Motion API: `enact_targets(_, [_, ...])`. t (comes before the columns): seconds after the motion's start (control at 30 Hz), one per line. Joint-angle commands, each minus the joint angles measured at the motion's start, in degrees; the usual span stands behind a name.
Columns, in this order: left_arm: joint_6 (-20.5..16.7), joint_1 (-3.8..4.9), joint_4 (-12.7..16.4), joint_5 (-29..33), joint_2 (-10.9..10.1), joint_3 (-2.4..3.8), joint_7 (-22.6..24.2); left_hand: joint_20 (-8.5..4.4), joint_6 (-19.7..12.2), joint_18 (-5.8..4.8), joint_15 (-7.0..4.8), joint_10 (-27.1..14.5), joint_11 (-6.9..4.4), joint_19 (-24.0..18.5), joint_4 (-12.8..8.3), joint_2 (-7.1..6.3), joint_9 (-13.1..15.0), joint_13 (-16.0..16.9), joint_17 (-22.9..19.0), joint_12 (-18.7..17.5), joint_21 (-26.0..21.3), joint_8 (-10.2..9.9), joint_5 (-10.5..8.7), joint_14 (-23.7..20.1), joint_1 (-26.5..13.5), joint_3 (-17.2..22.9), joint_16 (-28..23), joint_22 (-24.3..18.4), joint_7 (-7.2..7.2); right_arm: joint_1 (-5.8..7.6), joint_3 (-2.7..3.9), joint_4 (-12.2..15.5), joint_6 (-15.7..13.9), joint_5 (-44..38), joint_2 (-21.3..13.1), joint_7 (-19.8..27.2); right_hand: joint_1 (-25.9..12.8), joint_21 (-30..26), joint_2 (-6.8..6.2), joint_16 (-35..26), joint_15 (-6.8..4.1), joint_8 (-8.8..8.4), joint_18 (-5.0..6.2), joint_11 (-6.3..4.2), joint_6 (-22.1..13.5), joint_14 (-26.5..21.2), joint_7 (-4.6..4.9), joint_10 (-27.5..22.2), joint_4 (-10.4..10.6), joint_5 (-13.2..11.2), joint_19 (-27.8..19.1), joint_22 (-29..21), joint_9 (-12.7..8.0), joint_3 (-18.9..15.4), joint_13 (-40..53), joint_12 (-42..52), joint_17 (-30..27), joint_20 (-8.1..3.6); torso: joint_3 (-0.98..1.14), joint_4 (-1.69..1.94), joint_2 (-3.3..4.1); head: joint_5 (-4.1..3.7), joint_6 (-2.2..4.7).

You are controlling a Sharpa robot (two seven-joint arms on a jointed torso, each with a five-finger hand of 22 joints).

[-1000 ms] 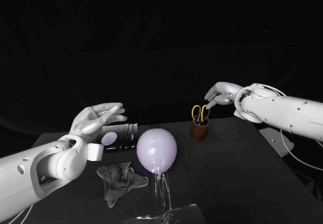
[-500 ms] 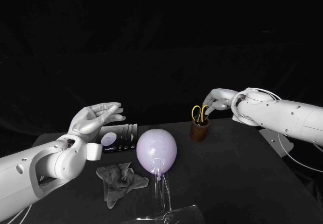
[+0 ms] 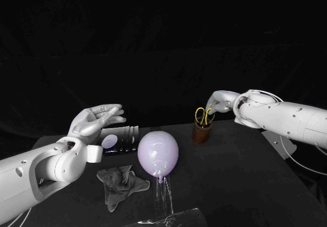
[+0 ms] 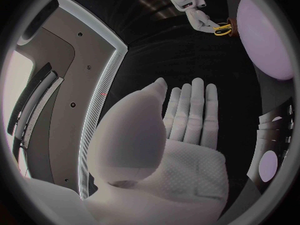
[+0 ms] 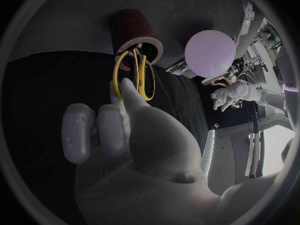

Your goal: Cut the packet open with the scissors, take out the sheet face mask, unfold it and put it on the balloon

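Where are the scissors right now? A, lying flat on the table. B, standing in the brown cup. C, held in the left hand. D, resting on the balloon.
B: the yellow-handled scissors stand handles-up in the brown cup, with the right hand at their handles.

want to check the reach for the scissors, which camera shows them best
Right wrist view: the yellow-handled scissors stand close up in the brown cup, with fingers of the right hand at their loops. The head view shows them small; the left wrist view, tiny and far off.
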Motion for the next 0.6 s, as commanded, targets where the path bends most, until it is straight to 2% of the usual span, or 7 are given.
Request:
enact_targets(0.03, [-0.22,0.13,-0.02,0.26,0.14,0.07,0.66,0.23,0.07,0.25,0.07,-0.12,0.37,-0.26,-0.09,0.11,0.09,0.06,0.08,-0.26,-0.26,-0.22,0.18,-0.31,0.30,0.34,0.03,-0.09,0.23,0.00,0.02,0.13,-3.02,-0.93,-0.18,0.34,-1.85,0.45,0.32,0.39,-1.08,1.08,-1.07,-2.16,0.36,1.72,-0.40,4.04,-0.35,0.00,0.08,0.53,1.44,4.53,-0.01,-0.46,-0.23,-0.97,0.04,-0.06,-0.02,-0.09,-0.05])
enact_targets(0.3, [-0.32,0.13,-0.60,0.39,0.23,0.06,0.48,0.26,0.08,0.28,0.07,-0.11,0.37,-0.24,-0.07,0.20,0.10,0.06,0.10,-0.28,-0.28,-0.22,0.17,-0.31,0.33,0.40,0.05,-0.11,0.25,0.28,0.11,2.28,-5.11,2.21,-1.62,0.12,-5.83,0.40,0.06,0.35,-1.23,2.41,-1.06,-2.37,-0.48,1.62,-0.61,5.50,-3.54,0.11,-0.14,0.65,3.68,8.90,0.05,-1.87,-0.86,-1.20,0.04,-0.14,-0.08,-0.33,0.10])
enact_targets(0.33, [-0.31,0.13,-0.73,0.41,0.26,0.06,0.45,0.26,0.08,0.28,0.07,-0.11,0.37,-0.24,-0.07,0.20,0.10,0.06,0.10,-0.28,-0.28,-0.22,0.17,-0.31,0.33,0.40,0.05,-0.11,0.25,0.45,0.16,2.72,-5.14,3.26,-1.90,-0.13,-11.48,0.28,-4.16,0.54,-0.82,4.87,-1.01,-2.83,-2.64,1.49,-0.20,6.50,-4.35,0.41,-0.33,1.09,8.53,22.15,0.25,-2.66,-1.81,-1.43,0.03,-0.11,-0.06,-0.38,0.15])
enact_targets(0.47, [-0.22,0.13,-1.21,0.46,0.38,0.06,0.33,0.26,0.08,0.28,0.07,-0.11,0.37,-0.24,-0.07,0.20,0.10,0.06,0.10,-0.28,-0.28,-0.22,0.17,-0.31,0.33,0.40,0.05,-0.11,0.25,1.33,0.36,4.09,-5.11,7.38,-2.75,-1.47,-15.58,0.01,-7.52,0.67,-1.11,5.70,-0.97,-2.25,-3.04,1.40,-0.62,6.43,-3.34,0.48,-0.44,1.03,10.46,30.90,0.40,-2.35,-2.34,-1.09,0.03,-0.10,-0.07,-0.61,0.37])
enact_targets(0.5, [-0.19,0.13,-1.32,0.47,0.41,0.06,0.31,0.26,0.08,0.28,0.07,-0.11,0.37,-0.24,-0.07,0.20,0.10,0.06,0.10,-0.28,-0.28,-0.22,0.17,-0.31,0.33,0.40,0.05,-0.11,0.25,1.55,0.40,4.32,-5.08,8.22,-2.89,-1.82,-15.58,0.01,-7.52,0.67,-1.11,5.70,-0.97,-2.25,-3.04,1.40,-0.62,6.43,-3.34,0.48,-0.44,1.03,10.46,30.90,0.40,-2.35,-2.34,-1.09,0.02,-0.13,-0.11,-0.64,0.43])
enact_targets(0.53, [-0.15,0.13,-1.48,0.47,0.46,0.06,0.27,0.26,0.08,0.28,0.07,-0.11,0.37,-0.24,-0.07,0.20,0.10,0.06,0.10,-0.28,-0.28,-0.22,0.17,-0.31,0.33,0.40,0.05,-0.11,0.25,1.88,0.46,4.59,-5.05,9.36,-3.05,-2.33,-17.12,-0.13,-9.36,0.75,-1.10,6.05,-0.91,-2.43,-3.29,1.36,-0.25,6.47,-2.84,0.19,-0.50,0.98,11.34,34.56,0.52,-2.39,-2.50,-1.13,0.00,-0.13,-0.11,-0.69,0.46])
enact_targets(0.6, [-0.08,0.13,-1.87,0.48,0.61,0.06,0.20,0.29,0.07,0.32,0.06,-0.13,0.38,-0.23,-0.07,0.24,0.11,0.05,0.12,-0.30,-0.29,-0.23,0.17,-0.31,0.37,0.43,0.08,-0.12,0.27,2.65,0.58,5.13,-5.04,11.70,-3.35,-3.40,-17.45,-0.18,-9.80,0.75,-1.13,6.27,-0.91,-2.33,-3.29,1.34,-0.49,6.60,-2.46,0.24,-0.52,0.97,11.78,36.41,0.61,-2.37,-2.64,-1.12,-0.03,-0.16,-0.12,-0.77,0.57])
